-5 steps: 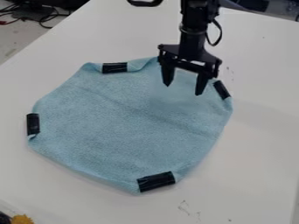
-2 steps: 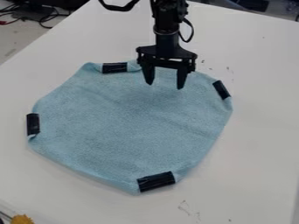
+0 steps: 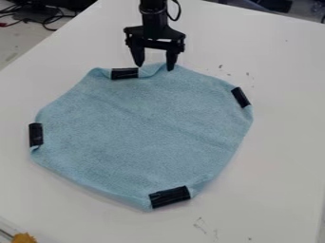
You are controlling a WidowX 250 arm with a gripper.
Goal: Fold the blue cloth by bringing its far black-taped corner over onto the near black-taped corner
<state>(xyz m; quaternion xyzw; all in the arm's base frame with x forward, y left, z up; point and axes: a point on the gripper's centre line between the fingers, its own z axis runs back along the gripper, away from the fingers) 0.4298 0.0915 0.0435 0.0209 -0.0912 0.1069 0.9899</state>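
Note:
The black gripper (image 3: 155, 68) hangs at the far edge of a light blue cloth (image 3: 143, 128), its two fingers spread apart with nothing held between them. Whether the tips touch the cloth I cannot tell. The cloth lies spread out on the table, its corners folded in. Black tape (image 3: 124, 73) marks the far-left corner, just left of the gripper. Other black strips sit at the right corner (image 3: 241, 97), the left corner (image 3: 36, 134) and the near corner (image 3: 169, 197).
The white table (image 3: 273, 156) extends around the cloth, with small dark marks on its surface. A yellow-orange object (image 3: 24, 238) is at the bottom left corner. Cables (image 3: 47, 19) lie beyond the table's edge at the upper left.
From the cloth's far right part, the gripper has moved left and toward the view's top, to the cloth's far edge. Its fingers stay apart, and the cloth lies as before.

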